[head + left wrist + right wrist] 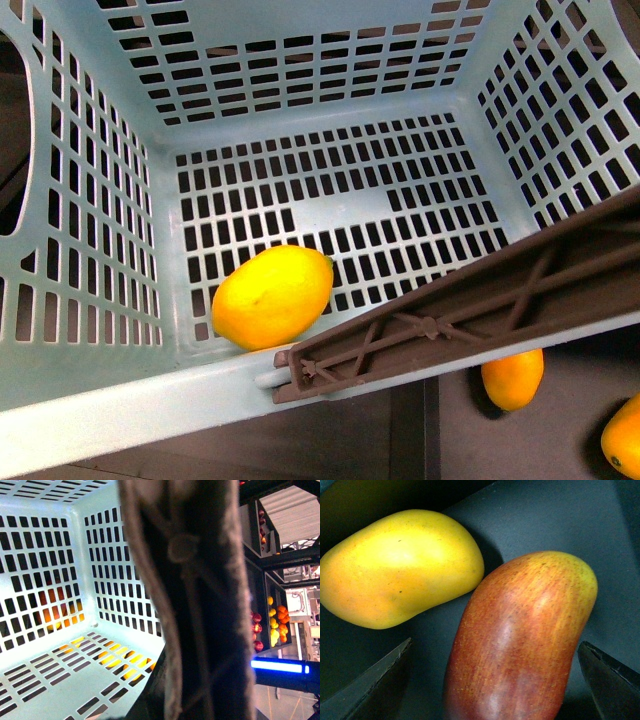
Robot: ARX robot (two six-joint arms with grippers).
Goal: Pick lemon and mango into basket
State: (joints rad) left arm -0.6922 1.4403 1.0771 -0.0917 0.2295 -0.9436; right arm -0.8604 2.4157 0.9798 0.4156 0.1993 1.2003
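Mango (520,640) sits between right hand's (495,647) wide-open fingers; centre on it, avoid yellow fruit (400,567) just beside, then close.

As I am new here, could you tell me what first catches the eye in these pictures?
The bright yellow lemon stands out first, lying on the floor of the aqua basket, in its near-left corner. Then the red-orange mango fills the right wrist view, framed by the open right gripper, beside a yellow fruit. The brown handle lies across the basket's near-right rim.
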